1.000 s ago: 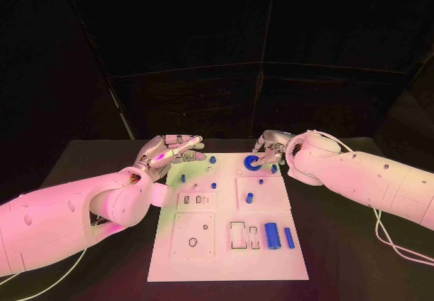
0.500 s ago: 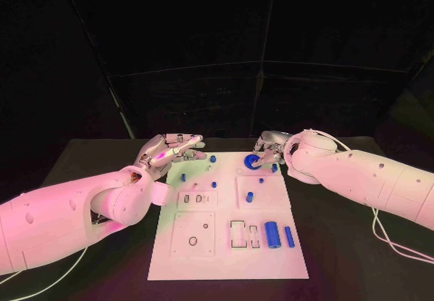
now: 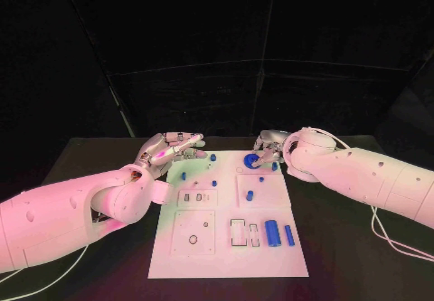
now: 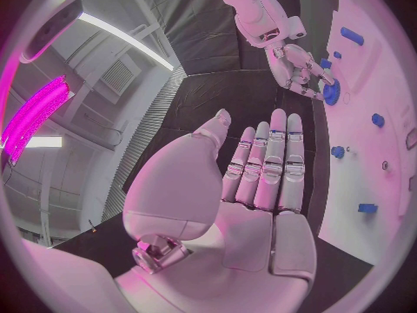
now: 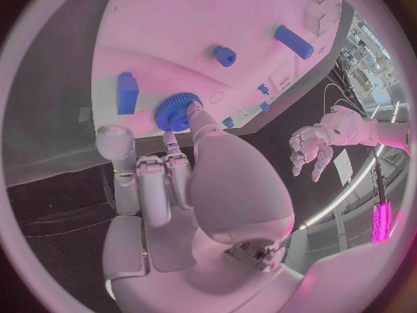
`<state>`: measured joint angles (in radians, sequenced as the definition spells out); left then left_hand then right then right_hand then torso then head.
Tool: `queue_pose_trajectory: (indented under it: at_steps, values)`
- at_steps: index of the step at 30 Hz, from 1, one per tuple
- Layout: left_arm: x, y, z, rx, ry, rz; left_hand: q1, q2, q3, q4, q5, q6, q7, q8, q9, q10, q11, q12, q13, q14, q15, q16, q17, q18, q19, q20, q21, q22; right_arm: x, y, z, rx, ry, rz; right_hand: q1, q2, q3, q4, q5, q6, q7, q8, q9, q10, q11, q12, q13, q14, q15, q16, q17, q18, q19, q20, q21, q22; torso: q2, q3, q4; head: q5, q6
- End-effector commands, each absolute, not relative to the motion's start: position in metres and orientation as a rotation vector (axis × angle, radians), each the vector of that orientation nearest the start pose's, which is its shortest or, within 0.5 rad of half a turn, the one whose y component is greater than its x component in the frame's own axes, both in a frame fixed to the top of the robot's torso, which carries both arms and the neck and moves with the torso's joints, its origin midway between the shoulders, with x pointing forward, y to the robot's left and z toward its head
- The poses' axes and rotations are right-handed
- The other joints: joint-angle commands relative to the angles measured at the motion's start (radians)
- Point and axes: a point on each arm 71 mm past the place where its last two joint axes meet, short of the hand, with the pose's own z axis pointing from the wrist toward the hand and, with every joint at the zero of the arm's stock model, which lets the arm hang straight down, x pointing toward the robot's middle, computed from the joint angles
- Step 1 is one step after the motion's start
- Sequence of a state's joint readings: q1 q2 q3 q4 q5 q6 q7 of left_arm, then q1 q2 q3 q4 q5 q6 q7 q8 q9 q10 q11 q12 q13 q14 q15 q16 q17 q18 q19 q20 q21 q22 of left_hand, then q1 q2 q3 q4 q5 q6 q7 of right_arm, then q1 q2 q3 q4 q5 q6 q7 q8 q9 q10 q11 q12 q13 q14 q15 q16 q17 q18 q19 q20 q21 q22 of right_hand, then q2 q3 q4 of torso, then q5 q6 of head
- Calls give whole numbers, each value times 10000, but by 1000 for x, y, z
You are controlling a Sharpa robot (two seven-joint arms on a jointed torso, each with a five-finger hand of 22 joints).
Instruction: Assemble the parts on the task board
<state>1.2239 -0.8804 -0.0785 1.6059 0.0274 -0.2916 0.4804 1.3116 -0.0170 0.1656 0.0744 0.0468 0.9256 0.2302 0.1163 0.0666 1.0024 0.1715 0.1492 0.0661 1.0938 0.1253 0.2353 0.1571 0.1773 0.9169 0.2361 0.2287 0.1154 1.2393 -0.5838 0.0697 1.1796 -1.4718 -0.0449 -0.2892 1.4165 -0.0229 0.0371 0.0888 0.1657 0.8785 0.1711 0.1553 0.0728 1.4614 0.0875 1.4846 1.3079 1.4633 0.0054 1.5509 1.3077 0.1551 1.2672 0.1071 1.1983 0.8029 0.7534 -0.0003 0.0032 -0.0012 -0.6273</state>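
The white task board (image 3: 226,254) lies in the middle of the black table. A blue toothed gear (image 3: 251,161) sits at the board's far edge, also seen in the right wrist view (image 5: 176,111) and the left wrist view (image 4: 331,92). My right hand (image 3: 268,149) is over it with a fingertip (image 5: 198,118) on its rim, and it seems to hold the gear slightly tilted. My left hand (image 3: 174,148) hovers above the board's far left corner, fingers straight and apart (image 4: 270,167), holding nothing.
A blue cylinder (image 3: 270,233) and a blue bar (image 3: 288,236) lie at the board's near right. A blue peg (image 3: 249,197) and several small blue pieces, one of them (image 3: 214,184), stand mid-board. A blue block (image 5: 127,92) sits beside the gear.
My right hand has stayed nearly still with the gear, which sits at the same place on the board. The left hand has barely moved.
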Motion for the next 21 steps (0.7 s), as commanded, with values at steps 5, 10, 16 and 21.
queue_pose_trajectory:
  at_steps: [5, 10, 16, 21]
  values:
    - [473, 202, -169, -10654, 13909, -16652, -34, 63, 20, -52, 19, 77, -13, -59, -10, 56, 27, -66, -10, 63, -15, 38, 16, 61, 67, 19, -36, -11, 563, -175, -163, -518, 17619, 3764, 190, 447, 417, -253, -296, 704, -159, 317, 79, 379, -177, 135, 1498, 979, -130, 61, 2179, -213, 89, -93, 115, 141, 2, 7, -5, -5, -10]
    - [473, 202, -169, -10662, 13937, -16658, -34, 63, 20, -52, 19, 77, -13, -59, -10, 56, 27, -66, -10, 63, -15, 38, 16, 61, 67, 19, -36, -11, 563, -172, -157, -592, 16922, 3805, 346, 531, 722, -493, -475, 1054, -292, 417, 76, 443, -300, 178, 1578, 980, -242, 63, 2189, -225, 112, -194, 162, 213, 3, 12, -12, 73, -32]
    - [473, 203, -169, -10673, 13944, -16639, -32, 75, 21, -70, 19, 87, -17, -66, -9, 67, 23, -72, -9, 67, -18, 34, 21, 62, 78, 16, -43, -17, 561, -166, -154, -789, 16505, 3935, 309, 568, 925, -601, -557, 1243, -353, 424, 48, 505, -358, 223, 1658, 984, -294, 68, 2206, -241, 134, -251, 197, 273, 7, 7, 15, 38, -52]
    - [473, 205, -169, -10681, 13920, -16605, -32, 75, 21, -70, 19, 87, -17, -66, -9, 67, 23, -72, -9, 67, -18, 34, 21, 62, 78, 16, -43, -17, 556, -158, -152, -854, 16457, 4263, 186, 515, 968, -609, -543, 1276, -358, 379, 16, 521, -369, 229, 1675, 984, -306, 68, 2208, -248, 144, -269, 214, 299, 3, 6, 16, 51, -40]
